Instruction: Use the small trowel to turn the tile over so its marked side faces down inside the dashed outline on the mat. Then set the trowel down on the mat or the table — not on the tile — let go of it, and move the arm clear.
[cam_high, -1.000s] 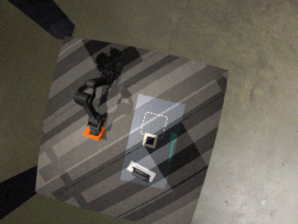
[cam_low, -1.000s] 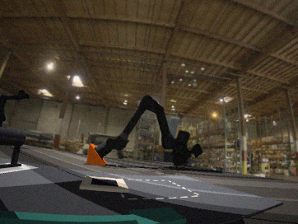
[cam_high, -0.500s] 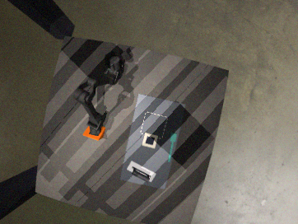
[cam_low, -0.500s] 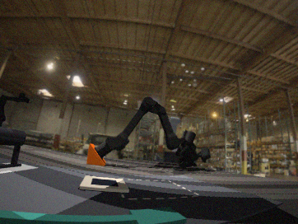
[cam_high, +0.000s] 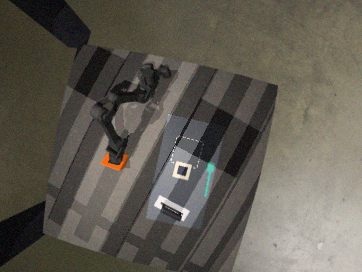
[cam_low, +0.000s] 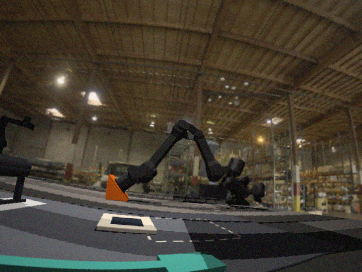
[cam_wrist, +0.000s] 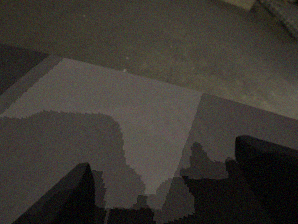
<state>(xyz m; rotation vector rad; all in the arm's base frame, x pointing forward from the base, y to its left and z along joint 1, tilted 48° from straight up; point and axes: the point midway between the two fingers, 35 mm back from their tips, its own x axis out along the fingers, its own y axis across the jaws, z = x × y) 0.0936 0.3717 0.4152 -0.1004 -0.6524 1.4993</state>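
The tile (cam_high: 176, 171) (cam_low: 147, 228), cream with a dark square on its upper face, lies flat on the blue-grey mat (cam_high: 195, 218). It lies at the edge of the dashed outline (cam_high: 202, 150) (cam_low: 161, 241), mostly or wholly outside it. The teal trowel (cam_high: 210, 168) (cam_low: 192, 262) lies on the mat to the right of the tile in the top view, blade toward the top. My gripper (cam_high: 167, 72) (cam_wrist: 165, 159) is open with nothing between its fingers, far from tile and trowel, near the table's upper edge in the top view. Its fingertips are hard to make out in the top and exterior views.
A white plate (cam_high: 159, 201) with a black stand (cam_high: 171, 210) is at the mat's lower end in the top view. The arm rises from an orange base (cam_high: 107, 161) (cam_low: 116, 191) left of the mat. The striped table's edge (cam_wrist: 135, 75) shows in the wrist view.
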